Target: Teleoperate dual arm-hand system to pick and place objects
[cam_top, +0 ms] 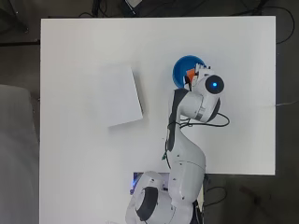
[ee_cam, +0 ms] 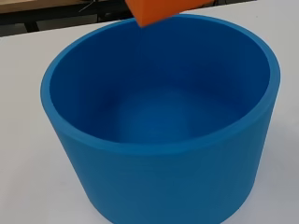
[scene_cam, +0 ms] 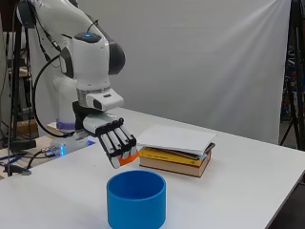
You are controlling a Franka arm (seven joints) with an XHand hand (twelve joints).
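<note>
The hand [scene_cam: 110, 136], fingers [scene_cam: 119, 143] clenched round an orange block [scene_cam: 128, 158], hangs by the blue bowl's [scene_cam: 136, 198] ten-o'clock rim; released now, it might bounce out.

The arm [scene_cam: 90, 52] is made of rounded white shells, and the joints are marked by dark grey bands. A small blue light is seen on the top of the last joint. Black cables are led along the links, at 9 o'clock of the wrist in the side view. The hand [scene_cam: 114, 140] is built of white fingers with black sides and black backing.
</note>
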